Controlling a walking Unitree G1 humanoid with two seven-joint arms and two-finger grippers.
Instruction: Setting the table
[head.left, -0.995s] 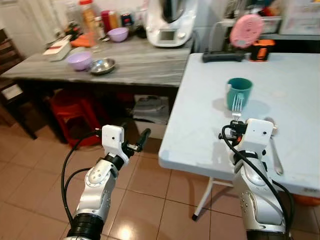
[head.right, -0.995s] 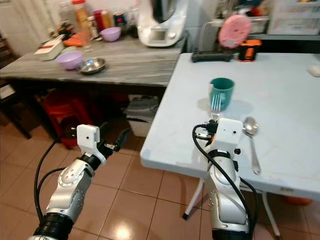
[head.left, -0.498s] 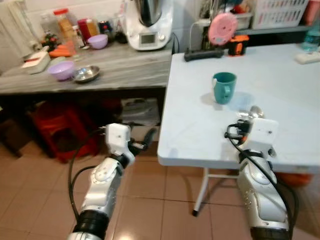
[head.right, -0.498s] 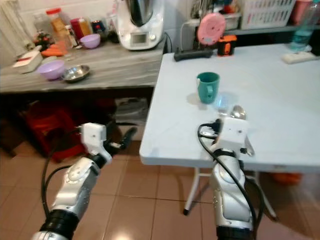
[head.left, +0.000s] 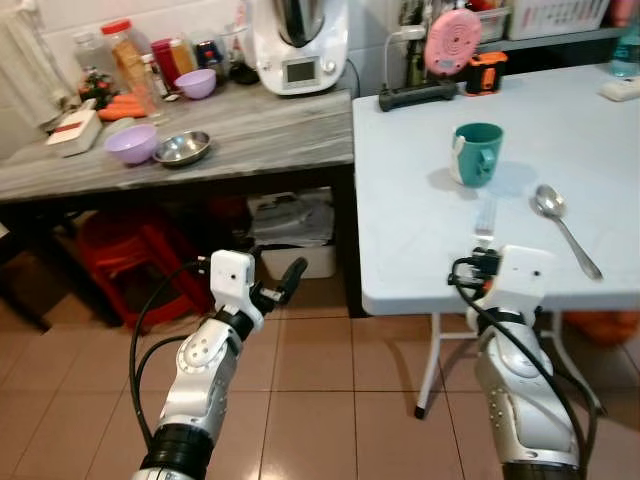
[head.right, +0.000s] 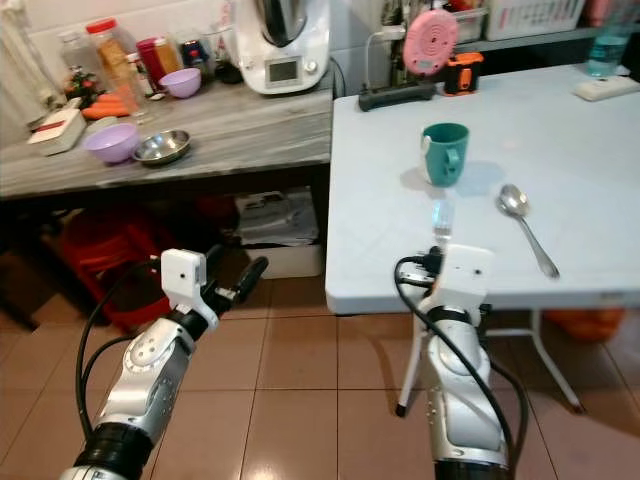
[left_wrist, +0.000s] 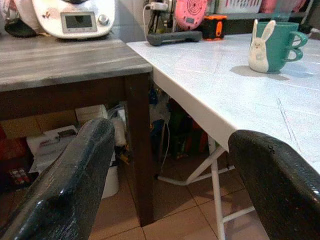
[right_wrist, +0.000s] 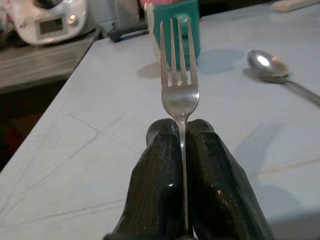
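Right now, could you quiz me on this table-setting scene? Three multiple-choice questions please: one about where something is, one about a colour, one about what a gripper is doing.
1. Where does the spoon lie?
A. On the white table, on the mug's right
B. On the grey counter
C. On the floor

2. What colour is the mug?
A. Red
B. Teal
C. Yellow

3. What is the right gripper doing?
A. Hanging open with nothing in it
B. Gripping the mug
C. Shut on a fork, tines pointing out toward the mug

Answers:
1. A: the spoon rests on the white table, on the right of the mug.
2. B: the mug is teal in both eye views.
3. C: the right wrist view shows the fork pinched between the two black fingers, while the left gripper is open over the floor.
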